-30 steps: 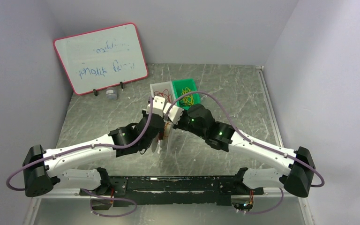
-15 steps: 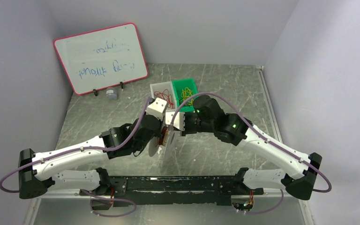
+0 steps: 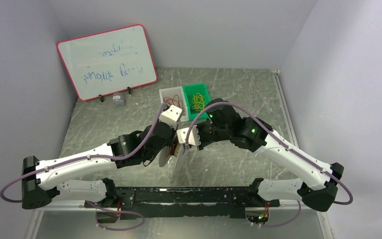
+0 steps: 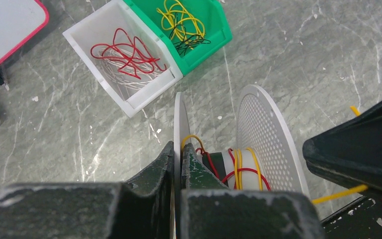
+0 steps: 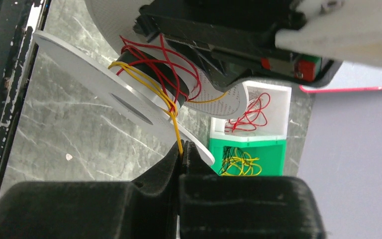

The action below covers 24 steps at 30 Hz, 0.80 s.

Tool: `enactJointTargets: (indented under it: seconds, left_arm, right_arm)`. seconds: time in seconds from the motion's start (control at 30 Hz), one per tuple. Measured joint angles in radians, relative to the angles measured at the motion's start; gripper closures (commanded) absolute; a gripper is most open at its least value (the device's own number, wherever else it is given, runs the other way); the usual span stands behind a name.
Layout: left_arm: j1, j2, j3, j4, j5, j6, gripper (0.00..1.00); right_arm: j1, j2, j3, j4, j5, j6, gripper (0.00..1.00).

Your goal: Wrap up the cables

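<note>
A white spool [image 4: 266,134] with two round flanges is held up in the air above mid-table, also in the top view [image 3: 171,153]. Red and yellow cables [image 4: 242,169] are wound round its core [image 5: 149,74]. My left gripper [image 4: 177,154] is shut on the spool's near flange [image 4: 179,119]. My right gripper [image 5: 180,152] is shut on a yellow cable [image 5: 175,129] that runs taut from the core over the flange edge. In the top view both grippers meet at the spool, left [image 3: 168,145] and right [image 3: 183,144].
A white bin [image 3: 170,98] of red cables and a green bin [image 3: 197,97] of yellow and black cables stand just behind the spool. A whiteboard [image 3: 107,60] leans at the back left with a small grey cup [image 3: 118,100] before it. A black rail [image 3: 189,195] runs along the near edge.
Both arms have shifted: the right gripper has swung up and toward the near side of the spool, drawing the yellow cable round. The left gripper keeps its hold, the spool slightly higher.
</note>
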Motion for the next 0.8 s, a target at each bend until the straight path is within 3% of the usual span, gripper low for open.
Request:
enactJointTargets:
  seconds: [0.23, 0.8]
  left_arm:
    - [0.000, 0.031, -0.001, -0.003, -0.002, 0.008, 0.93]
    - [0.008, -0.020, -0.051, 0.021, -0.009, 0.052, 0.93]
  right_arm:
    - [0.000, -0.017, -0.049, 0.036, -0.002, -0.103, 1.00]
    - [0.007, -0.053, -0.248, 0.361, 0.128, -0.225, 1.00]
